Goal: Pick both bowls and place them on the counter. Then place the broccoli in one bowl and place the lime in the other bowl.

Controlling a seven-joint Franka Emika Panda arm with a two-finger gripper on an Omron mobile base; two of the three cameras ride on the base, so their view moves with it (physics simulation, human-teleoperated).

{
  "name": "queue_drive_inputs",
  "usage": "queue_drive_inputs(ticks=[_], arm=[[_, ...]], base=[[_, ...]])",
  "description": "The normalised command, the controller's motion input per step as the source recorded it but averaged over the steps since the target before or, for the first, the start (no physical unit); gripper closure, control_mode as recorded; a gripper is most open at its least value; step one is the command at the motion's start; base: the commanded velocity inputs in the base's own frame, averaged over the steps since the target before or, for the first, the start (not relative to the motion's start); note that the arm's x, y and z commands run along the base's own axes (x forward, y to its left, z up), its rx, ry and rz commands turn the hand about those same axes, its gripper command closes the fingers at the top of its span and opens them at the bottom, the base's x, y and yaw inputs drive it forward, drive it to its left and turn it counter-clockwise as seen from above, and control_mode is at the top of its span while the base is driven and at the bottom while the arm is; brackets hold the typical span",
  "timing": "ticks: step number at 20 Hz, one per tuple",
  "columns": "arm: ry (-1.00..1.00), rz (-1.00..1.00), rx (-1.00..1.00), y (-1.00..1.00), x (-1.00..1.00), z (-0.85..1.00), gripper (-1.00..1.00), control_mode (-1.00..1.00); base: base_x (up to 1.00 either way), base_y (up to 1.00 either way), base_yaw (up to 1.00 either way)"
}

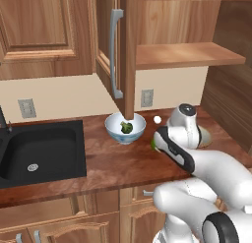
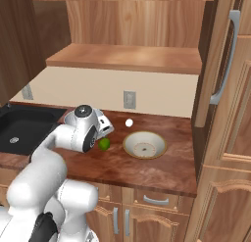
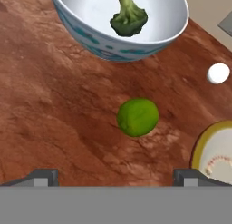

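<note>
On the reddish counter (image 3: 54,105) stands the deep white bowl with blue pattern (image 3: 113,48), (image 1: 114,131), and the broccoli (image 3: 129,17), (image 1: 126,127) lies inside it. The lime (image 3: 137,117), (image 2: 104,144) rests on the counter between that bowl and the shallow beige bowl (image 2: 128,140), (image 3: 198,150), which holds nothing. My gripper (image 3: 115,177) hangs open just above the lime, a fingertip (image 3: 43,177) wide on each side of it and nothing between them. In the base views the hand hides the fingers.
A small white ball (image 3: 218,73), (image 2: 129,122) lies near the back wall beside the beige bowl. A black sink (image 1: 39,148) is set into the counter at the left. An open cabinet door (image 1: 123,50) hangs over the blue-patterned bowl, with a shelf (image 1: 187,55) above the counter.
</note>
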Motion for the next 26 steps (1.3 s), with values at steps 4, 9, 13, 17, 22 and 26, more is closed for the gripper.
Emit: queue_drive_inputs(ticks=[4, 9, 13, 17, 22, 26], arm=[[0.02, 0.06, 0.0, 0.0, 0.24, -0.14, -1.0, -1.0], [0.01, 0.02, -0.01, 0.0, 0.3, -0.12, -1.0, -1.0], [0.03, 0.0, -0.04, 0.03, 0.23, -0.19, -1.0, -1.0], [0.05, 0.0, -0.02, 0.05, 0.21, -0.21, -1.0, -1.0], [0.05, 0.0, 0.0, 0.03, 0.21, -0.21, -1.0, -1.0], [0.09, 0.0, -0.01, 0.02, 0.17, -0.23, -1.0, -1.0]], base=[[0.0, 0.0, 0.0], [0.0, 0.0, 0.0], [0.0, 0.0, 0.0], [0.0, 0.0, 0.0], [0.0, 0.0, 0.0], [0.0, 0.0, 0.0]])
